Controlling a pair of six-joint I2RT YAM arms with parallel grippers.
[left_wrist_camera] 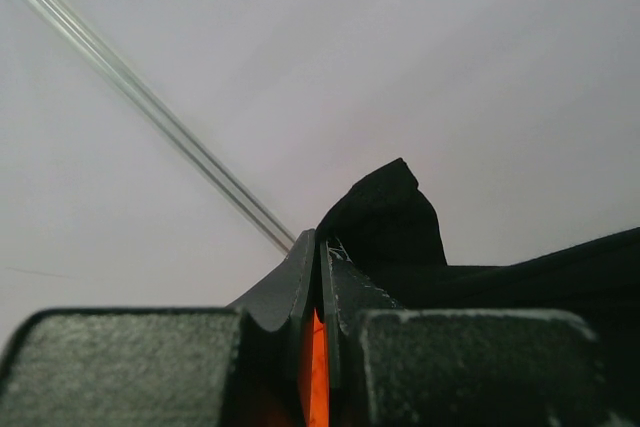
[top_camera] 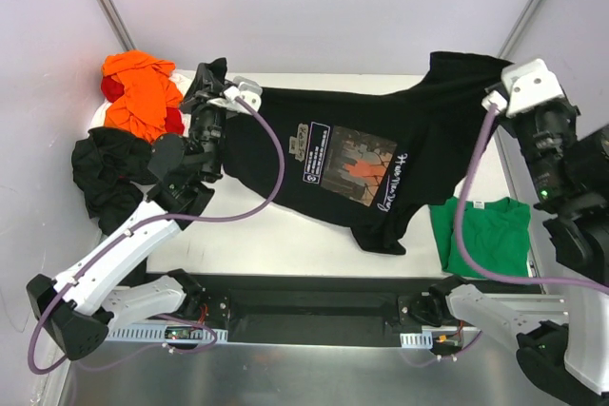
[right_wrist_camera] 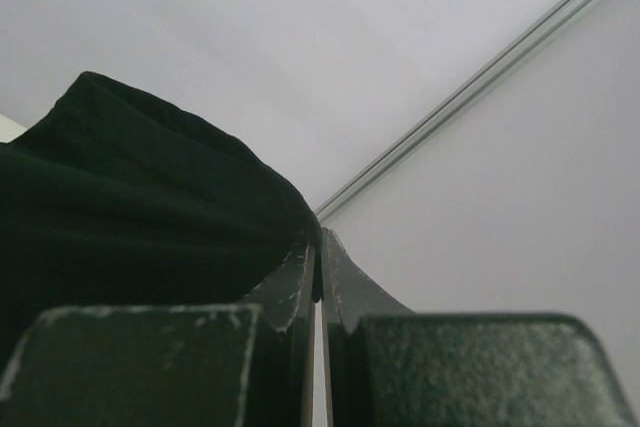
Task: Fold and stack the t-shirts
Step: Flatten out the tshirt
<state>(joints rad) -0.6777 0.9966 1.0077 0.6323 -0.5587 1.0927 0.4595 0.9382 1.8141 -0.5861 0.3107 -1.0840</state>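
You're at the spreading step, I judge; the left gripper (left_wrist_camera: 320, 252) is pinched shut on one edge of the black printed t-shirt (top_camera: 352, 154), the right gripper (right_wrist_camera: 319, 242) clamped on the opposite edge; the shirt spans between them; next, lay it flat on the table (top_camera: 285, 235) with even tension

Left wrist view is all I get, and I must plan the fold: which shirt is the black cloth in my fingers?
Observer: The black printed t-shirt, print up; the left gripper pinches its far-left edge.
Operator: And the other arm?
Observer: The right gripper is shut on that shirt's far-right end.
Operator: Any shirt done?
Observer: A green t-shirt lies flat at the table's near right, seemingly folded.
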